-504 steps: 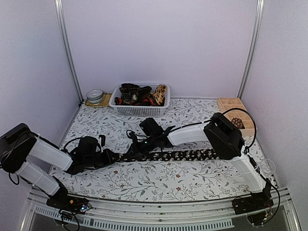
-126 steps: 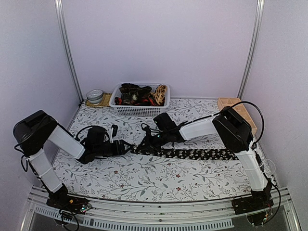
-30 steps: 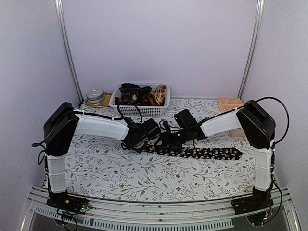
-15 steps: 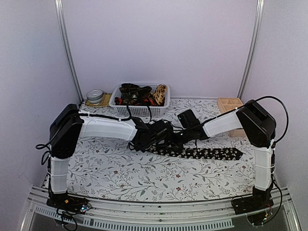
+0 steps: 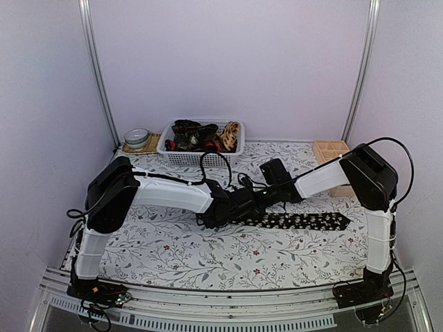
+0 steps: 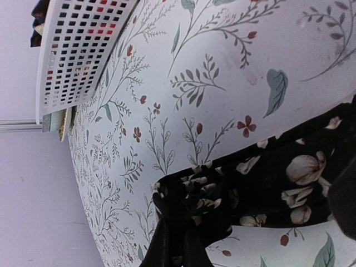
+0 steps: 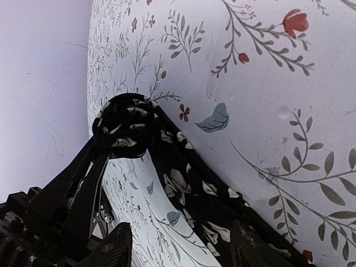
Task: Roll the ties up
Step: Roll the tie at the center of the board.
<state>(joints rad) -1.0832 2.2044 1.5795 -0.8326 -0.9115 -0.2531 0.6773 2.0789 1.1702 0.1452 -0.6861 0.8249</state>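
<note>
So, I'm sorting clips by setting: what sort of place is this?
Likely a robot test booth: plain white walls, metal corner posts, and two robot arms bolted at the edge of a floral-covered table.

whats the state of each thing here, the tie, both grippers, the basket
black flowered tie, left end rolled up, the rest lying flat
left gripper, shut on the tie's rolled end
right gripper, open, low over the tie's flat part beside the roll
basket, upright, filled
other ties, bundled inside the basket
</note>
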